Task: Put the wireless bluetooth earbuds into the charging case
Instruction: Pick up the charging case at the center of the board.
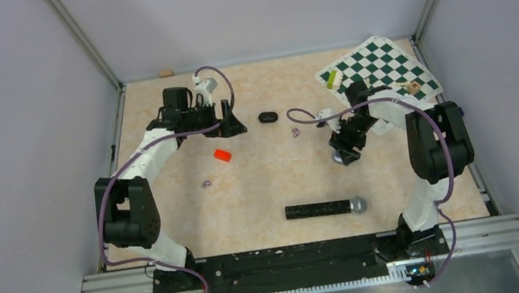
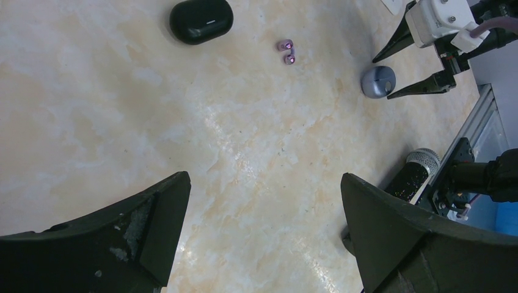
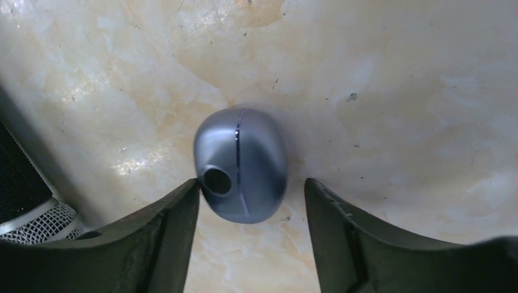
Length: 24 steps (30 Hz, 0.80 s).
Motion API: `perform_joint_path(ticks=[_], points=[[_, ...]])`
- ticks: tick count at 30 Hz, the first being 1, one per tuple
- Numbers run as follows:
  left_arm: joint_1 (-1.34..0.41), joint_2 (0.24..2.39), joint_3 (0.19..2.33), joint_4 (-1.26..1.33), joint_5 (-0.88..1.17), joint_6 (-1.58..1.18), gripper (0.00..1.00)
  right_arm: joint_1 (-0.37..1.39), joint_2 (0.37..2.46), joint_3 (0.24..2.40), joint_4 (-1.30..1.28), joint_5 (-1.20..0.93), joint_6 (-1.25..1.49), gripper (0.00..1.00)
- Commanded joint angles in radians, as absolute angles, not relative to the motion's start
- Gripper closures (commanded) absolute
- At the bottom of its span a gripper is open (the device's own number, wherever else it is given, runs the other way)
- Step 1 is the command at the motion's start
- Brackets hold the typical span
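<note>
1. Overhead: a black oblong object lies far-centre on the table [image 1: 262,184], just right of the left gripper [image 1: 232,123]. The right gripper [image 1: 345,151] hangs over the grey case [image 1: 340,156], well apart from the black object.
2. Left wrist: the left gripper [image 2: 264,180] is spread wide above bare tabletop. The black object sits beyond, near a purple earbud [image 2: 286,51].
3. Right wrist: the right gripper [image 3: 251,183], spread, straddles the case [image 3: 240,165], with one finger [image 3: 177,213] touching it.
</note>
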State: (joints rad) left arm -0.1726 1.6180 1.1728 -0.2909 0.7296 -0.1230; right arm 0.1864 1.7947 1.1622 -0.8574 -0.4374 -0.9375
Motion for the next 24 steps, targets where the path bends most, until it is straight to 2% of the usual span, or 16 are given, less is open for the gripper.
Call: perform_joint_path(ticks=[1, 7, 11, 13, 16, 24], points=[[-0.169, 1.566, 1.167, -0.249, 0.756, -0.109, 0.01, 0.181, 1.831, 1.174, -0.860, -0.434, -0.921, 0.44], [-0.169, 1.569, 1.167, -0.246, 0.755, -0.119, 0.01, 0.182, 1.821, 1.149, -0.837, -0.488, -0.921, 0.76], [-0.169, 1.567, 1.161, -0.234, 0.747, -0.120, 0.01, 0.190, 1.753, 1.123, -0.800, -0.536, -0.924, 0.86], [-0.168, 1.568, 1.161, -0.224, 0.748, -0.117, 0.02, 0.203, 1.695, 1.104, -0.760, -0.540, -0.915, 0.87], [-0.169, 1.576, 1.189, -0.224, 0.763, -0.108, 0.11, 0.231, 1.608, 1.079, -0.684, -0.530, -0.870, 0.87], [-0.189, 1.668, 1.452, -0.312, 0.854, -0.137, 0.21, 0.363, 1.384, 1.051, -0.353, -0.440, -0.688, 0.87]])
